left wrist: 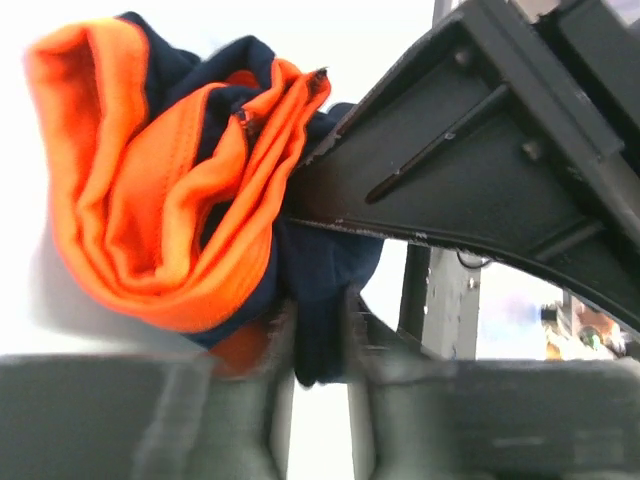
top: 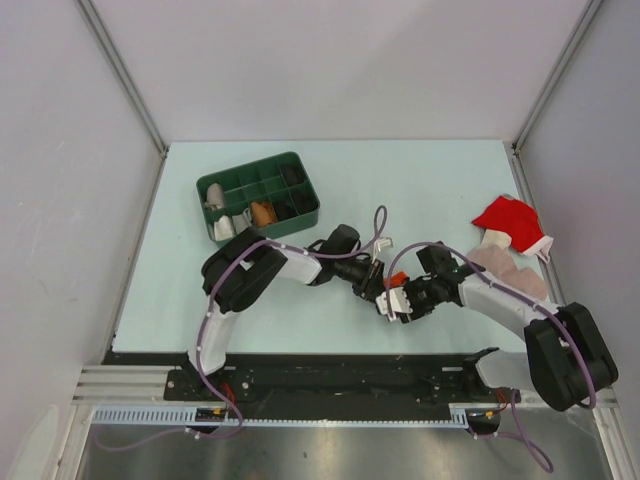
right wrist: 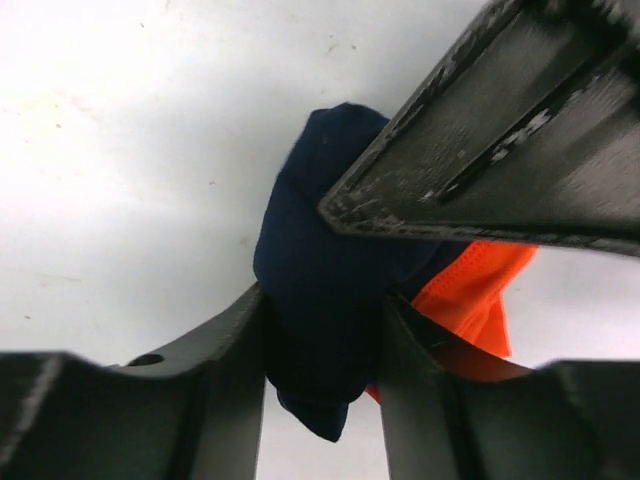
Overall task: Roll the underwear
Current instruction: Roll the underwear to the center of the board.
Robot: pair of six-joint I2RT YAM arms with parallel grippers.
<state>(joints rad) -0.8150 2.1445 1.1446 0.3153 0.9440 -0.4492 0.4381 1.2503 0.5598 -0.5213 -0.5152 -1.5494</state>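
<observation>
While both arms meet near the front middle of the pale blue worktop (top: 430, 185), the left fingers (left wrist: 268, 395) stand almost closed, pinching a dark fold of the navy-blue fabric underwear with orange trim (left wrist: 170, 200). The right fingers (right wrist: 235, 390) sit a bit wider apart, clamped on the navy end of the same bundle. The underwear is bunched into a crumpled wad, orange side toward the left wrist camera, navy side toward the right wrist camera. It sits between the two arms' tips, mostly hidden in the top view; whether it touches the surface, cannot tell. Each wrist view shows the other arm's black finger across the wad. A green plastic compartment tray (top: 246, 167) with small items sits back left, well apart. A red cloth with white edge (top: 510, 218) and a beige-pink cloth (top: 512, 268) lie at the right edge, touching.
</observation>
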